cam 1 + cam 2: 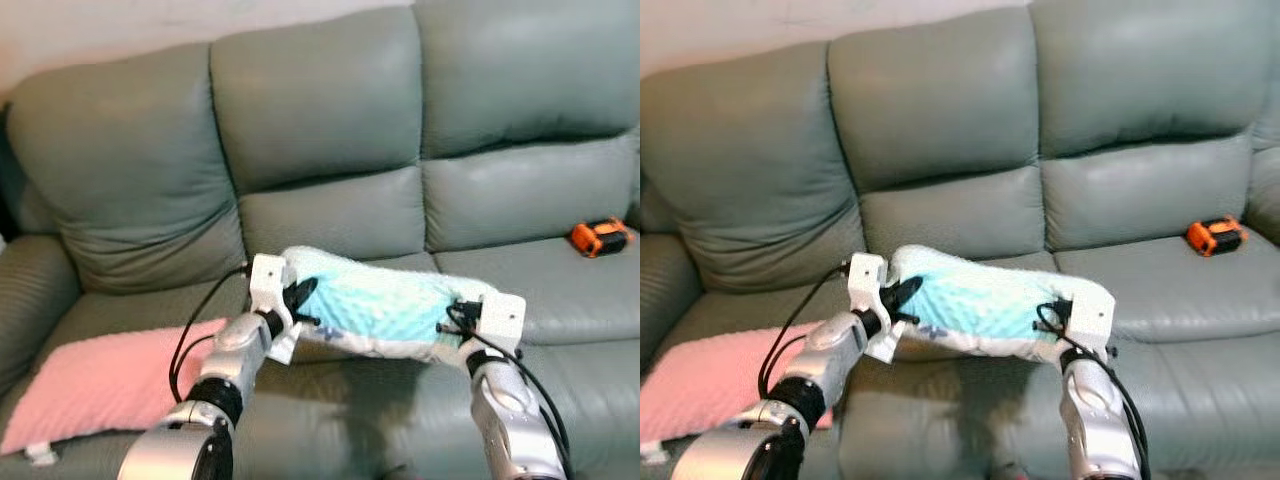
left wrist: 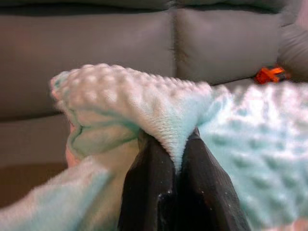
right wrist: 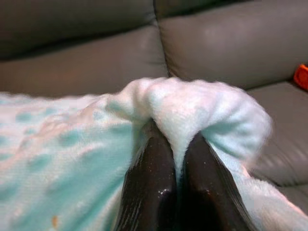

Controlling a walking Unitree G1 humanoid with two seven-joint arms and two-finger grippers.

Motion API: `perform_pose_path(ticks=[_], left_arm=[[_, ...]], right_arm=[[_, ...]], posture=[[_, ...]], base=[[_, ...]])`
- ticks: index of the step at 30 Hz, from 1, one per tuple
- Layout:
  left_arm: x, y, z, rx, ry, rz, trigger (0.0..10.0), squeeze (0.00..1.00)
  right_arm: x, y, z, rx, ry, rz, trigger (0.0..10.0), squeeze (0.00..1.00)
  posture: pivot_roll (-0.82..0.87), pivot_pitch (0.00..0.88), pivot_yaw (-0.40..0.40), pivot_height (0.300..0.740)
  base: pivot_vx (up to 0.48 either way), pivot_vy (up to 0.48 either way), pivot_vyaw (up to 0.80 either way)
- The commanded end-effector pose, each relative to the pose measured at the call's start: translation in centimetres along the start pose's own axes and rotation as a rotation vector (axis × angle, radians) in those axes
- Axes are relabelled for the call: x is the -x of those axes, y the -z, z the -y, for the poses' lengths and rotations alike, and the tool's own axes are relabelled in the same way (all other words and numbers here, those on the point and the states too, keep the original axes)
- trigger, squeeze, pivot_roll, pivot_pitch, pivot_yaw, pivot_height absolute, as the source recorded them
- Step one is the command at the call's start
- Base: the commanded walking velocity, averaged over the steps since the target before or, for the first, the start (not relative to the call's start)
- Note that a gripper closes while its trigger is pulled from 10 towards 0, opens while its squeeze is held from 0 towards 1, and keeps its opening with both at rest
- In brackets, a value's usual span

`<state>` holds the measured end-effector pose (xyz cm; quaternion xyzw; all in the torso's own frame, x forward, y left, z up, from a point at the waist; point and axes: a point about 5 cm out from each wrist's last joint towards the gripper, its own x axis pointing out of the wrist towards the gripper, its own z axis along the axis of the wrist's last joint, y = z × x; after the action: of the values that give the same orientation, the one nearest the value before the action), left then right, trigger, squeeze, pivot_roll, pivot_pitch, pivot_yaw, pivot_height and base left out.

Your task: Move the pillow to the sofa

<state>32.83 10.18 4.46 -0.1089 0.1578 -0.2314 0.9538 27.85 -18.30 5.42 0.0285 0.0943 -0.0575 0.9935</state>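
Observation:
A fluffy mint-green pillow (image 1: 385, 310) with a bumpy nap hangs stretched between my two arms, just above the middle seat of the grey-green sofa (image 1: 330, 120). My left gripper (image 1: 303, 297) is shut on the pillow's left end; in the left wrist view a fold of fabric (image 2: 175, 139) is pinched between its black fingers (image 2: 149, 183). My right gripper (image 1: 458, 318) is shut on the right end, and its fingers (image 3: 149, 187) squeeze a fold of the pillow (image 3: 192, 110) in the right wrist view.
A pink pillow (image 1: 100, 385) lies flat on the left seat cushion. An orange-and-black tool (image 1: 598, 237) rests on the right seat. The sofa's backrest rises behind, and its left armrest (image 1: 30, 290) is at the left edge.

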Motion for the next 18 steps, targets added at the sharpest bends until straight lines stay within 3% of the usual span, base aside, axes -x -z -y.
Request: perform_pose_path(ticks=[1,18], left_arm=[[0.39,-0.35,-1.01,-0.016,-0.028,0.006,10.0,0.0],[0.58,-0.07,-1.1,-0.012,-0.031,0.002,10.0,0.0]], right_arm=[[-0.1,-0.49,-1.16,-0.001,-0.035,0.024,10.0,0.0],[-0.35,-0.57,-1.25,-0.004,-0.029,0.023,10.0,0.0]], posture=[[-0.32,0.0,0.145,0.74],[-0.3,0.0,0.145,0.74]], base=[[0.0,0.0,0.0],[0.0,0.0,0.0]])
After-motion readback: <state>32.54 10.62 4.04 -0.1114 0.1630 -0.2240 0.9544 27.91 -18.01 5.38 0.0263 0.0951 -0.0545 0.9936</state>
